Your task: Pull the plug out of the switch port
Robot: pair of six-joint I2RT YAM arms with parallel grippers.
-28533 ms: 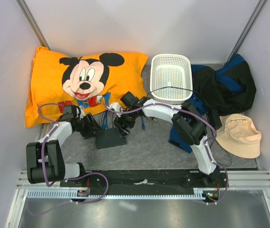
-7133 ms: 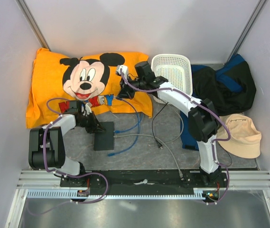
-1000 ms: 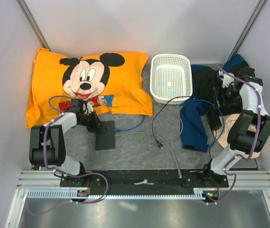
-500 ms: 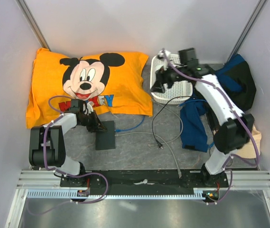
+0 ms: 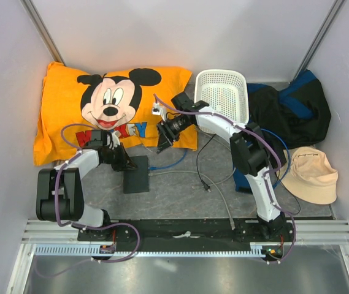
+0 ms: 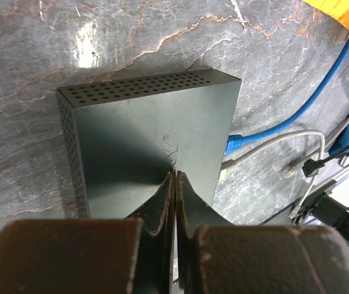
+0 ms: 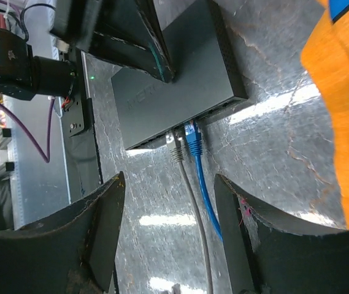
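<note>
The right arm is swinging back from the white basket [image 5: 222, 101] toward the middle, and the right gripper [image 5: 164, 136] is now hanging over the near corner of the orange pillow [image 5: 64, 116], its fingers spread wide with nothing between them. Bare table [image 5: 180, 196] is lying open between it and the switch port [image 5: 138, 174], which is sitting flat beside the pillow's near edge. The left gripper [image 6: 174, 176] is pressing closed tips on its top. A blue plug [image 7: 192, 139] and a grey plug [image 7: 175, 150] are sitting at the socket edge, facing the right gripper and well apart from it.
</note>
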